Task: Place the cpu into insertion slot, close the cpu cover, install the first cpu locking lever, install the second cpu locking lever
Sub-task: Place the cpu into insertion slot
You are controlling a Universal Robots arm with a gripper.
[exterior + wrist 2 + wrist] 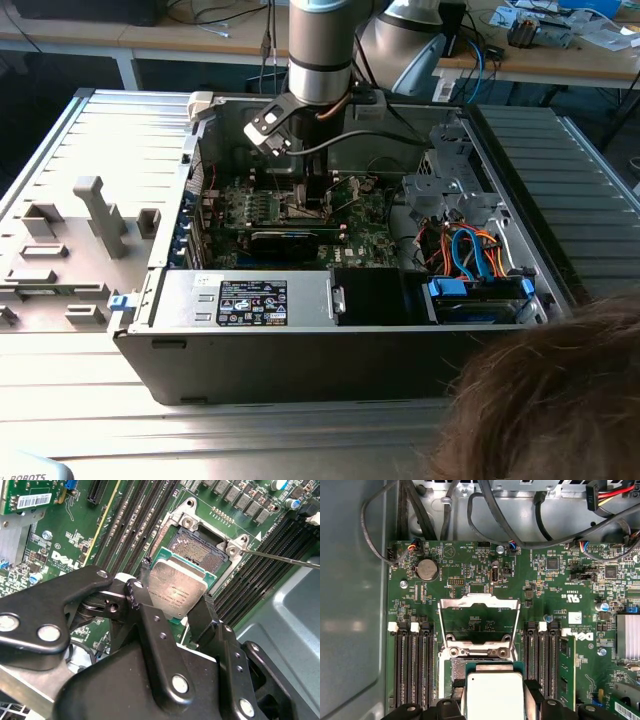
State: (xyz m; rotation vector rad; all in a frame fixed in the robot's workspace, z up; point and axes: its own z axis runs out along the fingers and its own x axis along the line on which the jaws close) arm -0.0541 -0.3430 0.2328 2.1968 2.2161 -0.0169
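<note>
The cpu [179, 591] is being gripped by the gripper [175, 597], its two black fingers [145, 572] being pressed against opposite edges of the chip, with the silver-grey top facing the cameras. The chip is being held over the insertion slot [197, 552]. Part of the slot's pin field is being left uncovered beyond the chip's edge, and whether the chip is touching the socket cannot be told. In the first wrist view the same grasp is being shown, the cpu [492, 695] being clamped in the gripper [493, 689]. The cpu cover [480, 600] is being held raised on its hinge, just beyond the socket and well clear of the chip. A thin silvery rod [280, 559] is being seen slanting away from one corner of the socket rim. Rows of memory slots [412, 665] are lying on both sides of the socket.

In the exterior view the arm [320, 50] is being lowered from twelve o'clock into the open computer case [300, 370], and the gripper [314, 200] is being kept over the green motherboard [370, 235], at about twelve o'clock from the long black card [290, 243]. A person's hair [540, 400] is being seen at five o'clock from the case (close to the camera).
</note>
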